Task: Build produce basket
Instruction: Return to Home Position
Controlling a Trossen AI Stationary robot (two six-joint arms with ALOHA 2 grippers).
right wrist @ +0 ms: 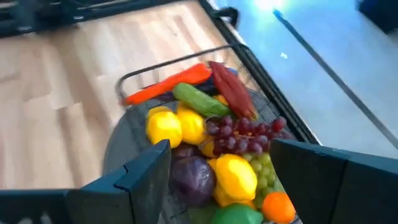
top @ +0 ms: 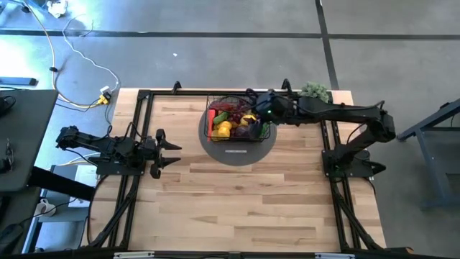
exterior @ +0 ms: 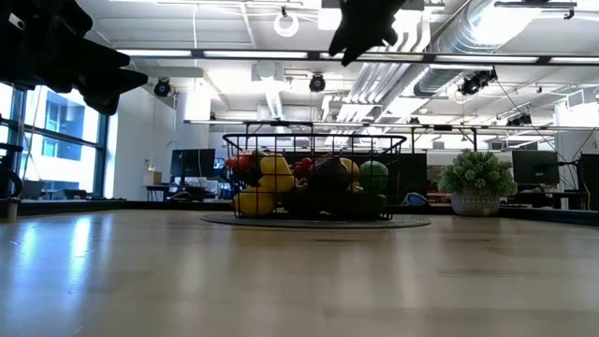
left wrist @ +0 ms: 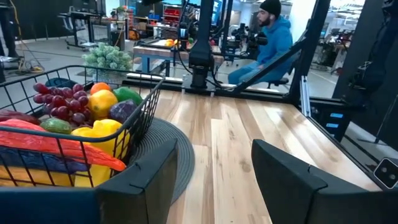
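Note:
The black wire basket (top: 233,124) stands on a round grey mat (top: 237,152) at the table's far middle. It holds the produce (right wrist: 211,143): yellow lemons (right wrist: 165,127), purple grapes (right wrist: 242,134), a green cucumber (right wrist: 199,99), a purple plum (right wrist: 193,177) and long red and orange pieces. My right gripper (right wrist: 217,165) hangs open above the basket's right part, tilted down, with nothing between its fingers; it also shows in the high view (top: 260,108) and the low view (exterior: 363,37). My left gripper (left wrist: 214,180) waits open and level at the table's left (top: 171,151), pointing toward the basket (left wrist: 74,124).
A bushy potted plant (top: 315,91) stands at the far right corner, behind my right arm. Bare wood (top: 244,201) stretches from the mat to the near edge. A person (left wrist: 273,37) sits beyond the table's far side in the left wrist view.

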